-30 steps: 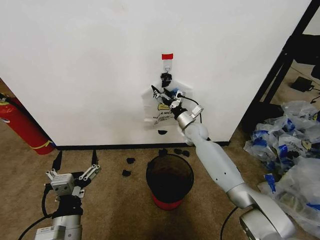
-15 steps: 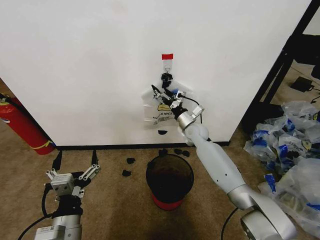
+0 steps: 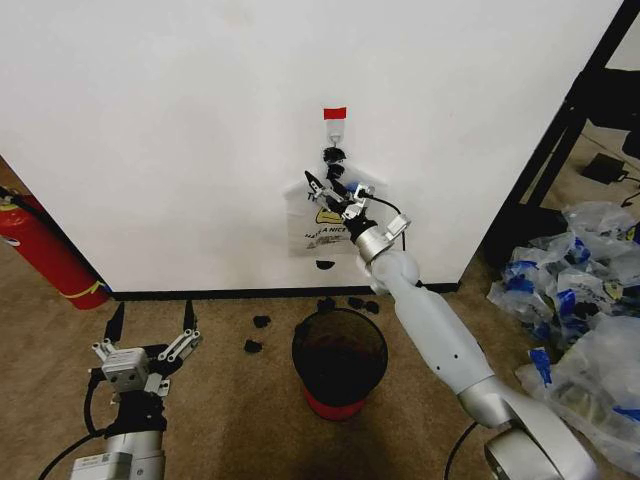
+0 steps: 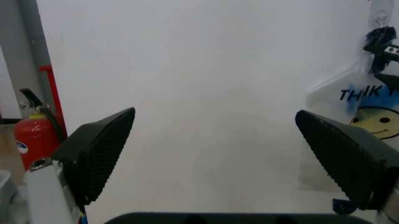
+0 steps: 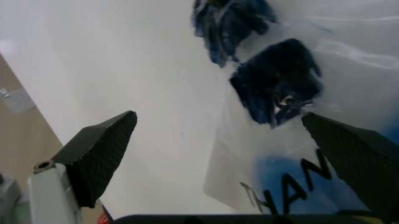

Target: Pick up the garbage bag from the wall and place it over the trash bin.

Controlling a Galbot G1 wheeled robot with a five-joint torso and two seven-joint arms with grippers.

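Red at the far left is a fire extinguisher (image 3: 45, 252) standing against the wall (image 3: 180, 130), well clear of the work. Near it, raised to about the bag's height, the left gripper (image 3: 148, 325) is parked with its fingers spread wide and nothing between them.

Moving right, the bag (image 3: 322, 215) hangs flat against the wall from a small hook (image 3: 335, 128) under a strip of red tape (image 3: 335, 112). It is thin, translucent white plastic, creased and slightly puffed, with black lettering and a yellow smiley on its face; dark handles bunch together at the top where it meets the hook. The right gripper (image 3: 334, 191) is up at the bag's upper part, just under the hook, fingers apart and not yet closed on anything; the right wrist view shows the dark knot of handles (image 5: 277, 88) between its open fingertips.

Below stands the bin (image 3: 339, 360), close to the wall, with small dark scraps (image 3: 258, 335) scattered on the carpet around it.

The risk, as I judge it, lies in the film itself: closing on a single slippery layer rather than the gathered handles could let the bag slide out, or tear at the hook if pulled outward instead of lifted off. A limp bag may also hang shut and miss the bin's rim.
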